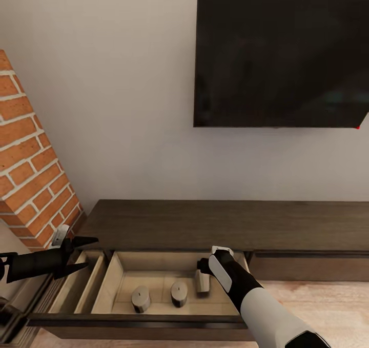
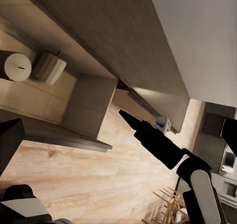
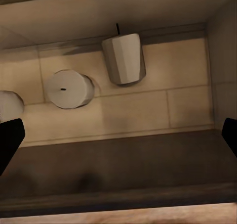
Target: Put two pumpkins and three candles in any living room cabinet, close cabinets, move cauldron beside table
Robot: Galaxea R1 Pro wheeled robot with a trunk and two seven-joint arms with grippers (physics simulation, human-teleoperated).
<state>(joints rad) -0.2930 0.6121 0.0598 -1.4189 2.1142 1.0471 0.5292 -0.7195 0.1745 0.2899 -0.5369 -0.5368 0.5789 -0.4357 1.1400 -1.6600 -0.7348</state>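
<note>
The cabinet (image 1: 215,225) is a long low dark-brown unit under the TV, with a wide drawer (image 1: 118,279) pulled out. Three grey-brown candles are inside on the pale wood. Two stand upright (image 1: 141,298) (image 1: 179,292). The third (image 1: 202,281) lies on its side near the drawer's right end. My right gripper (image 3: 118,137) hovers open above the drawer, over the toppled candle (image 3: 124,58) and an upright candle (image 3: 69,89), holding nothing. My left gripper (image 1: 82,256) is open over the drawer's left end, empty. The pumpkins and the cauldron are out of view.
A red brick chimney breast (image 1: 31,163) stands left of the cabinet, close to my left arm. A black TV (image 1: 282,61) hangs on the wall above. A narrow side compartment (image 1: 82,281) is at the drawer's left. Pale wood floor (image 1: 318,302) lies in front.
</note>
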